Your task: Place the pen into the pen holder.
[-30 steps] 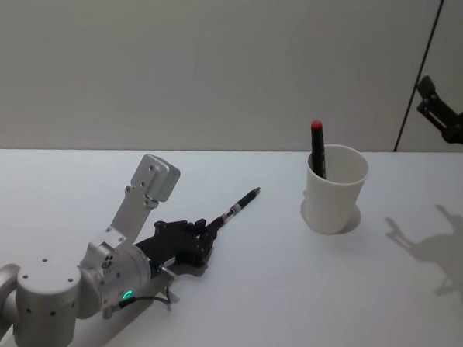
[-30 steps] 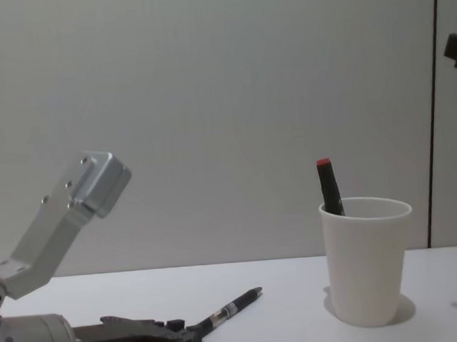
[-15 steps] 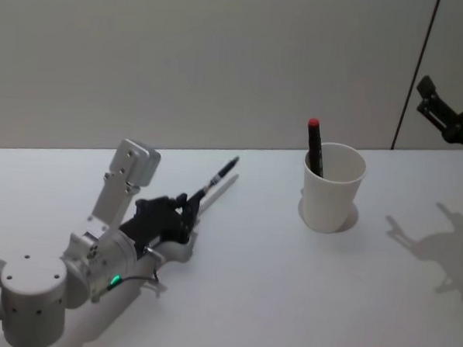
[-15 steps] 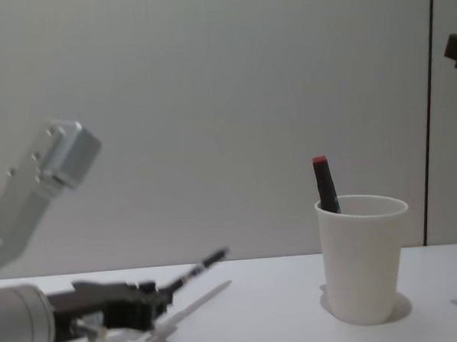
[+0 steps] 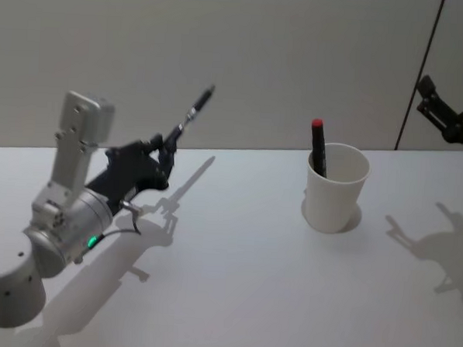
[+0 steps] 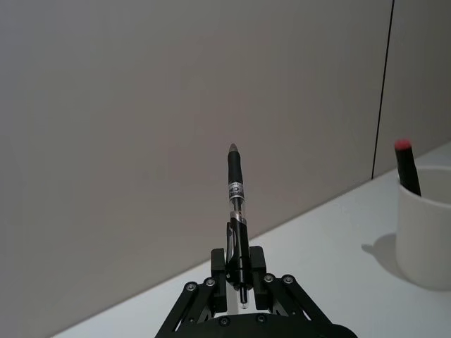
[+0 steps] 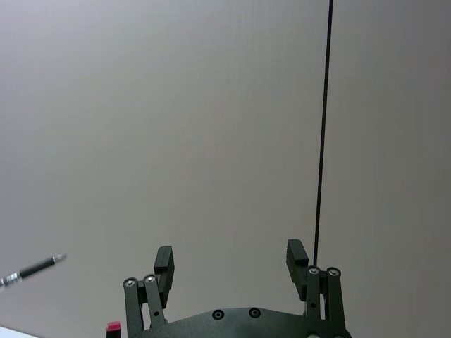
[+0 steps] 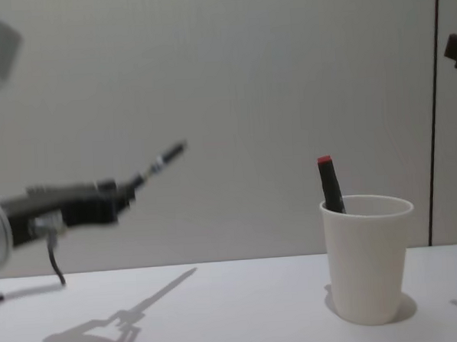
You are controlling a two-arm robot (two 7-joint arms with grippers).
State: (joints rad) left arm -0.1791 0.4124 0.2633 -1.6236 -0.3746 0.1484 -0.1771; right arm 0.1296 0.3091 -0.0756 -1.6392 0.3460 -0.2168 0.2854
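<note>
One white table [image 5: 249, 291], grey wall [image 5: 261, 51], left tool [image 6: 238, 263] clamping pen [image 6: 235, 184], right tool [image 7: 230, 253] seemingly apart

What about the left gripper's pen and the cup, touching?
Apart. Chest view: the left gripper holds the pen aloft, open wall between its tip and the pen holder. The right gripper is parked high right.

red-capped black marker [image 5: 319, 151] leans upright; white table [image 5: 249, 283]
</note>
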